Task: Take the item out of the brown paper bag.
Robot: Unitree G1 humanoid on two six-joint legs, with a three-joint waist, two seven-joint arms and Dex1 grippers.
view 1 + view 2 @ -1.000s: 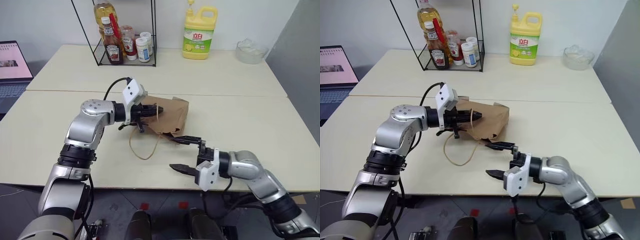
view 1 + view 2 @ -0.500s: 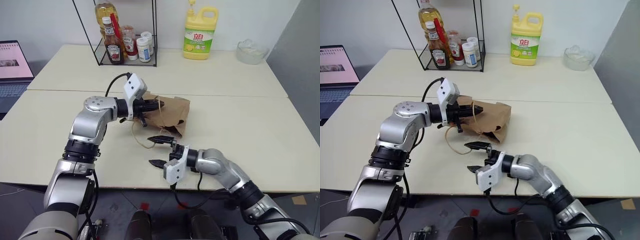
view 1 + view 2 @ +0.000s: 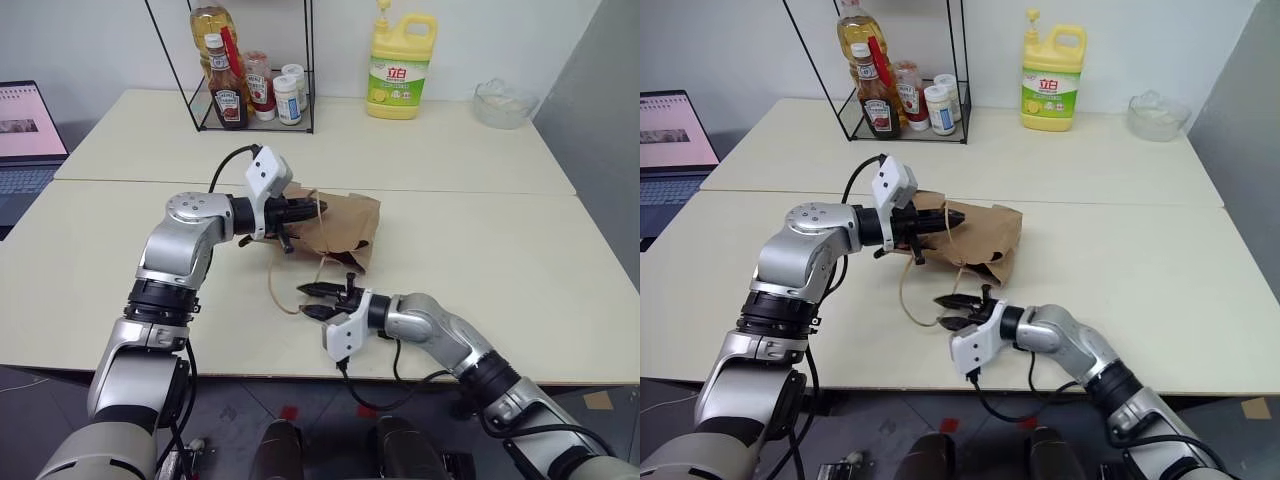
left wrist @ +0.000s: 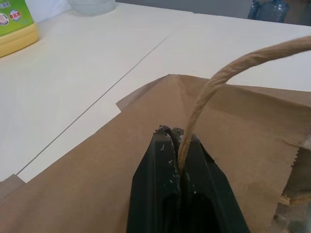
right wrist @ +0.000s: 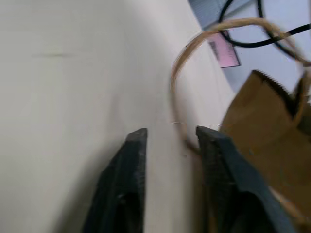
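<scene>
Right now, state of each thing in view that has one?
brown paper bag: crumpled, on its side on the table, mouth edge lifted.
upper cord handle: pinched in the left gripper.
lower cord handle: hanging loose onto the table.
left gripper: shut on the handle.
right gripper: fingers slightly apart, gripping nothing, low over the table by the loose loop.
detergent jug: upright, capped.
laptop: open, screen lit.

A crumpled brown paper bag [image 3: 975,238] is seen lying on the near table [image 3: 1160,300], its cord handle [image 3: 908,295] looped toward the near edge. The bag's upper cord handle is pinched by the left gripper [image 3: 952,217], its fingers closed together. The right gripper [image 3: 958,312] is held low just beside the cord loop, near the bag, fingers slightly apart. A yellow detergent jug [image 3: 1052,72] and a wire rack of bottles [image 3: 902,95] are seen far back.
</scene>
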